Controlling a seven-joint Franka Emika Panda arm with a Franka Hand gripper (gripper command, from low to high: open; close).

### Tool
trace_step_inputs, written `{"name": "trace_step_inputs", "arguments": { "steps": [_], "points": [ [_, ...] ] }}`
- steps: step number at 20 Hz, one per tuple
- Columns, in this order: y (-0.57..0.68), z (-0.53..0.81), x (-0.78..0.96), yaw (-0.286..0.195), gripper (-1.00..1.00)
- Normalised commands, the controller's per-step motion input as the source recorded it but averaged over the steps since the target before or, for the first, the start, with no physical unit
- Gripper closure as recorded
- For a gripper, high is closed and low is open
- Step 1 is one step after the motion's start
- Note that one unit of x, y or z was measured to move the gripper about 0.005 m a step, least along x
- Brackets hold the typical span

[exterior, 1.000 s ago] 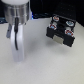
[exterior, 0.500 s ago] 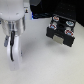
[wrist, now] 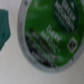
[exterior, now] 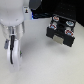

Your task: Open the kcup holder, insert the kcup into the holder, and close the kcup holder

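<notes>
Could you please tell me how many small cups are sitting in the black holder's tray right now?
4, as far as the blurry exterior view shows: small cups clustered in the kcup holder tray, two rear, two front. More may be hidden.

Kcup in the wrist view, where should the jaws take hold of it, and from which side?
Probably the kcup rim, across its round green lid, coming straight down: the lid faces the wrist camera nearly squarely, so the cup seems upright.
</notes>
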Motion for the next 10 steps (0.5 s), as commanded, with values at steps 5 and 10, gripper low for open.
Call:
{"name": "trace_step_inputs", "arguments": {
  "steps": [5, 10],
  "points": [
    [0.00, 0.07, -0.08, -0.085, 1.00],
    [0.03, 0.19, -0.02, -0.075, 1.00]
  ]
}}
